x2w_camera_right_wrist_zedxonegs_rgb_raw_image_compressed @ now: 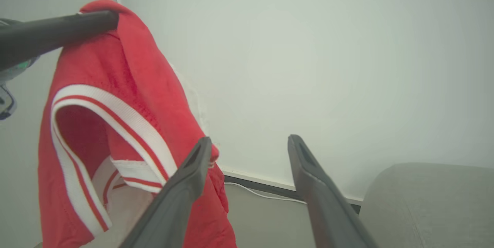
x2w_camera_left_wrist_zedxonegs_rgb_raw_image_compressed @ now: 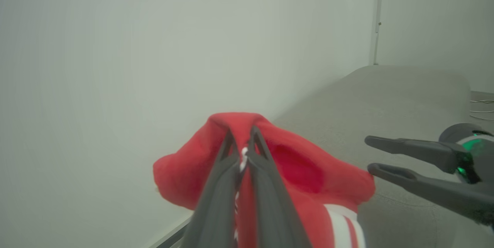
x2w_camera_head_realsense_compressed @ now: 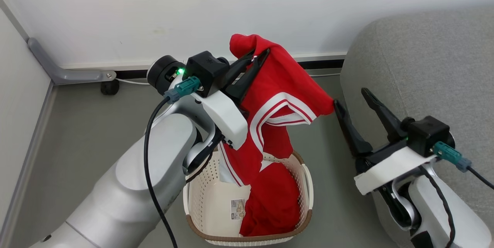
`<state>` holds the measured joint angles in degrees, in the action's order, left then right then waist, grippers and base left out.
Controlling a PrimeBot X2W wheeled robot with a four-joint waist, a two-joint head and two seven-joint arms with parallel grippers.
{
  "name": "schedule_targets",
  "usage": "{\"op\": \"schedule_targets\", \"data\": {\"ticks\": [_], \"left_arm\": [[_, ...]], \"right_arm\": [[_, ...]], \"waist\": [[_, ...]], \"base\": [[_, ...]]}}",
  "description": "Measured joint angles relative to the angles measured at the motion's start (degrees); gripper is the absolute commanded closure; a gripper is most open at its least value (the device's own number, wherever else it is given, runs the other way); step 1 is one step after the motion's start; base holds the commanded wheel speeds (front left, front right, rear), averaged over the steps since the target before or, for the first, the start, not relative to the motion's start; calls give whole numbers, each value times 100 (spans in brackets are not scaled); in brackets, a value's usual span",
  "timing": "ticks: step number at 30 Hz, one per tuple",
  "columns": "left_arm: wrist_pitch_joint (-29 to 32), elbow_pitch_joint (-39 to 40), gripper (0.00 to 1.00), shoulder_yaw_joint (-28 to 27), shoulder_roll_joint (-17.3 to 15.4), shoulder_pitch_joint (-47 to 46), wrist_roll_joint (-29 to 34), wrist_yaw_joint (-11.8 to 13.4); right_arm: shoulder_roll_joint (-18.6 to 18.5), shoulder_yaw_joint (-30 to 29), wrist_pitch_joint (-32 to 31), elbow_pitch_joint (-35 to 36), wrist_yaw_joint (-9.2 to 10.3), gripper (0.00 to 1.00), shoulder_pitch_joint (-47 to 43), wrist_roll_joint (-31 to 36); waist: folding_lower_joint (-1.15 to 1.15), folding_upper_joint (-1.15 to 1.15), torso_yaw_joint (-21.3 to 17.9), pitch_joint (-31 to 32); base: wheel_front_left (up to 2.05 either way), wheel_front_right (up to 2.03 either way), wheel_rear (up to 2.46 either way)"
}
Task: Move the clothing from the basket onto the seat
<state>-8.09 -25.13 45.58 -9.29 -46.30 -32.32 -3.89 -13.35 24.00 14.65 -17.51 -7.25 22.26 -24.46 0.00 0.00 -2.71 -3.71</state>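
My left hand is clenched on a red top, held high above the basket, its tail hanging inside. My right hand gapes empty beside the hem. I'd lift higher to clear the rim, then swing right onto the sofa. The paper label in the basket is too small to read.

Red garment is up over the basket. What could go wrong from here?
1. The left gripper pinches just a fold of the garment; it may slip.
2. Its lower end hangs into the basket, so it could snag the rim or drag it.
3. The open right gripper sits beside the hem and could catch it.
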Motion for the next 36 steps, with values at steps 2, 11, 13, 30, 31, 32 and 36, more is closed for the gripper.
{"op": "schedule_targets", "data": {"ticks": [2, 11, 13, 30, 31, 32, 36], "left_arm": [[0, 3, 100, 14, 5, 0, 0, 1], [-2, 4, 100, 89, 62, 0, -7, 1], [-8, 4, 100, 113, 88, -1, -7, 1], [-108, -60, 100, 250, 222, -42, -8, 0], [-110, -75, 100, 253, 222, -43, -9, 0], [-140, -90, 100, 253, 220, -43, -9, 0], [-249, -135, 62, 257, 221, -43, -16, 0]], "right_arm": [[-99, 305, 0, 7, 0, 0, 215, -87], [-369, 1784, 0, -514, 0, 0, 1130, -766], [-396, 2040, 0, -747, -1, 0, 1358, -854], [-86, 3734, -49, -1985, -1, 100, 2662, -1960], [-87, 3757, -48, -2003, 0, 100, 2683, -2011], [-88, 3776, -47, -2015, -1, 100, 2700, -2049], [-99, 3743, -43, -1995, -1, 100, 2747, -2117]], "waist": [[0, 0, 9, -10], [0, 0, 69, -58], [0, 0, 96, -73], [0, 0, 268, -206], [0, 0, 267, -203], [0, 0, 263, -200], [0, 0, 237, -186]], "base": [[0, 0, 0], [0, 0, 0], [0, 0, 0], [0, 0, 0], [0, 0, 0], [0, 0, 0], [0, 0, 0]]}}
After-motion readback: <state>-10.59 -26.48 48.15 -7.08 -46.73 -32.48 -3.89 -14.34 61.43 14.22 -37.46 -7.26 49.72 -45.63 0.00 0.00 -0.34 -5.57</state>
